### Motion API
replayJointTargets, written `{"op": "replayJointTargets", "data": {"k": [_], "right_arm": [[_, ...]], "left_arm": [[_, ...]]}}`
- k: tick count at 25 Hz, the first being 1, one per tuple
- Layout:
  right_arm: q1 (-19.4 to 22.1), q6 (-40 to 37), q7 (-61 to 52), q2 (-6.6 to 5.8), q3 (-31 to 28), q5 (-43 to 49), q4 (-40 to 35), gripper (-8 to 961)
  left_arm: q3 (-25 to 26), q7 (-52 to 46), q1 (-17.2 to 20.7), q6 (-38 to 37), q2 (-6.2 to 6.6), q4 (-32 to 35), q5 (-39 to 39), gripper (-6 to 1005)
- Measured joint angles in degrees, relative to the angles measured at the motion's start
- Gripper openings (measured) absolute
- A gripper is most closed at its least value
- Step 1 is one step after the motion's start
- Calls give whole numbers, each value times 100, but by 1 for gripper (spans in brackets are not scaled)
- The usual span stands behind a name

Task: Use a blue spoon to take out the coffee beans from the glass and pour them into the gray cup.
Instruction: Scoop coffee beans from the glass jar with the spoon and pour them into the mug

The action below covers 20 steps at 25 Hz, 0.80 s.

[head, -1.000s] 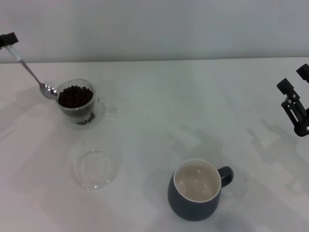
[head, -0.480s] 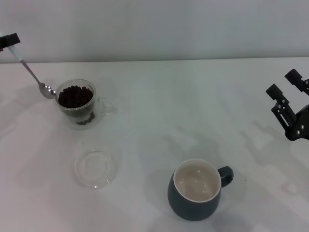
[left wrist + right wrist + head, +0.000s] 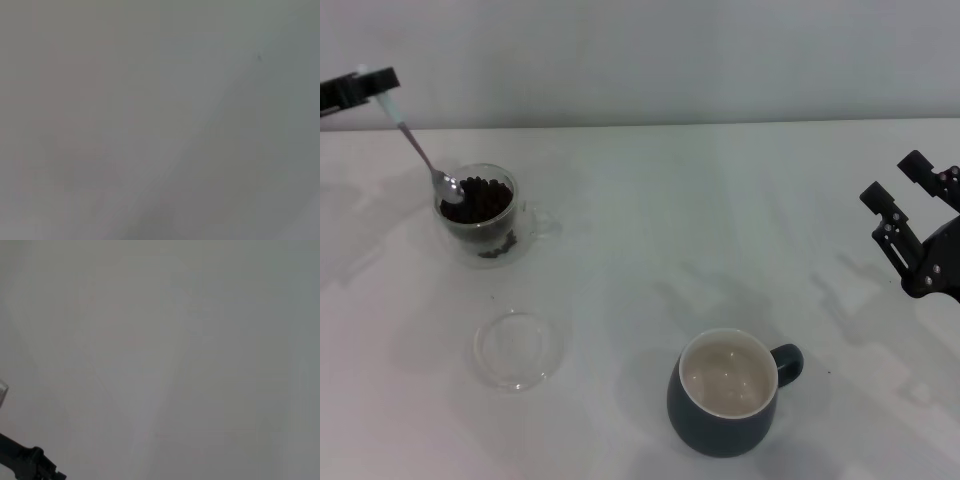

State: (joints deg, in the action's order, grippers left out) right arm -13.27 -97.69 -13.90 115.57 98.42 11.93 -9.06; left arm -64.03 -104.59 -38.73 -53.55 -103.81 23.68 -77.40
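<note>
The blue spoon [image 3: 423, 156] is seen held by its pale handle end in the left gripper [image 3: 378, 84], at the far left of the white table [image 3: 650, 230], the fingers clamped on the handle. The spoon is tilted, its shaft running down and toward the centre, and its shiny metal bowl is held just above the coffee beans [image 3: 478, 198] at the left rim of the glass [image 3: 485, 213]. The glass (clear, double-walled, its side handle turned toward the right) is heaped with dark beans to just under the rim. A flat clear saucer [image 3: 517, 349] is laid on the table nearer the robot, apart from the glass. The gray cup [image 3: 725, 392] is set well apart from both, toward the near right, its cream inside bare and its loop handle pointed right. The right gripper [image 3: 902, 180] is raised over the table's right edge, its two black fingers spread apart and nothing held between them. Little beyond blank pale surface is given by either wrist view; a dark gripper part is caught in one corner of the right wrist's picture.
</note>
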Motion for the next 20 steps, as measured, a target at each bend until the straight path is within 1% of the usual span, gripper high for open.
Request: {"op": "replayJointTargets", "data": {"k": [2, 5, 12, 15, 20], "right_arm": [[0, 1, -43, 0, 1, 3, 0, 444], [0, 4, -120, 0, 1, 4, 1, 444], [2, 7, -131, 0, 1, 4, 3, 444], [7, 24, -134, 0, 1, 3, 10, 444], [9, 34, -229, 0, 1, 2, 11, 444]], "left_arm": [[-1, 3, -14, 47, -98, 5, -92, 127], [10, 6, -16, 94, -190, 32, -214, 127], [17, 22, 12, 303, -308, 41, -302, 127], [30, 41, 65, 471, -335, 46, -293, 127], [272, 20, 143, 519, -400, 34, -262, 127]]}}
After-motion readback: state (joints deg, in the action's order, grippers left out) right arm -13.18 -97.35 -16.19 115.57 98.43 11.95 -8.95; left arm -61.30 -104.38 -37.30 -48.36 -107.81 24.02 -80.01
